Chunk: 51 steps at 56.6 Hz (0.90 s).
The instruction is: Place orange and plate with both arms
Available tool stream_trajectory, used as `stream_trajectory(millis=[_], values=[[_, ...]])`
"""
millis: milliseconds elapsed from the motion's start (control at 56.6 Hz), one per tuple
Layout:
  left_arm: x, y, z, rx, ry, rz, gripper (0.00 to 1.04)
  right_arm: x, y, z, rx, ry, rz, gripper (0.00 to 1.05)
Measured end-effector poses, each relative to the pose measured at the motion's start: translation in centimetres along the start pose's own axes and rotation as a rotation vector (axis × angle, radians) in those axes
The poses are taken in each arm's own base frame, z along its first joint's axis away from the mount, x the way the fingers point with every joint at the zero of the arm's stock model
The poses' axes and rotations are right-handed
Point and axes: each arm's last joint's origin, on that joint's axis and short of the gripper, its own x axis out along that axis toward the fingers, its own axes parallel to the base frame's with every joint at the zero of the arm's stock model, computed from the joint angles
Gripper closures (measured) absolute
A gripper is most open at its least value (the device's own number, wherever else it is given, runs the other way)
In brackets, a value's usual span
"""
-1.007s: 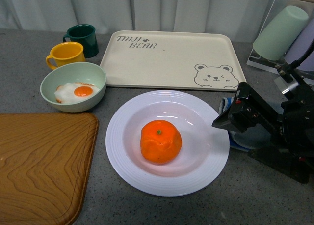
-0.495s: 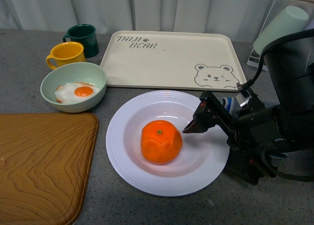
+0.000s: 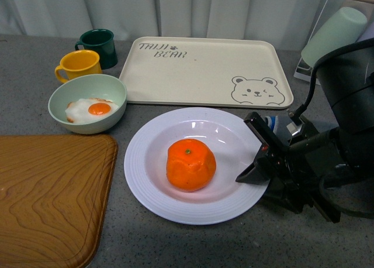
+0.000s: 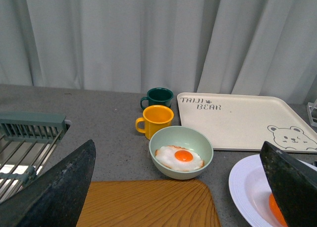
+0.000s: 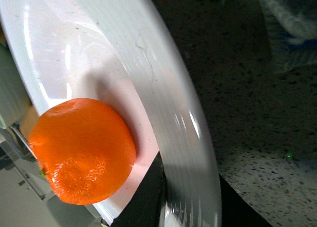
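The orange (image 3: 190, 164) sits in the middle of the white plate (image 3: 146, 180) on the grey counter, in front of the bear tray. My right gripper (image 3: 252, 175) is shut on the plate's right rim, one finger over it and one under. In the right wrist view the rim (image 5: 168, 113) runs between the black fingers with the orange (image 5: 81, 150) close by. My left gripper (image 4: 178, 187) is open and empty, off the front view; its view shows the plate's edge (image 4: 242, 187) at its right finger.
A cream bear tray (image 3: 204, 69) lies behind the plate. A pale green bowl with a fried egg (image 3: 87, 103), a yellow mug (image 3: 79, 64) and a dark green mug (image 3: 97, 45) stand at the back left. A wooden board (image 3: 49, 195) lies front left. A dish rack (image 4: 25, 142) shows left.
My right gripper came in from the right, reached over the plate, then dropped to the right rim and shut on it. The plate and orange shifted slightly left.
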Motion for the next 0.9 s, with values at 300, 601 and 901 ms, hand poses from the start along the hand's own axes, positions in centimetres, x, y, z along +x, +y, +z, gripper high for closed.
stream_trajectory(millis=[300,601,901], values=[[0.0,0.0,0.0,0.0,0.0,0.0,0.07,-1.5,-0.3,0.0,-0.003,-0.047,0.171,1.01],[0.0,0.0,0.0,0.0,0.0,0.0,0.07,-3.4,1.8,2.1,-0.086,-0.126,0.385,1.01],[0.0,0.0,0.0,0.0,0.0,0.0,0.07,-1.1,5.3,8.4,-0.076,-0.174,0.374,1.01]])
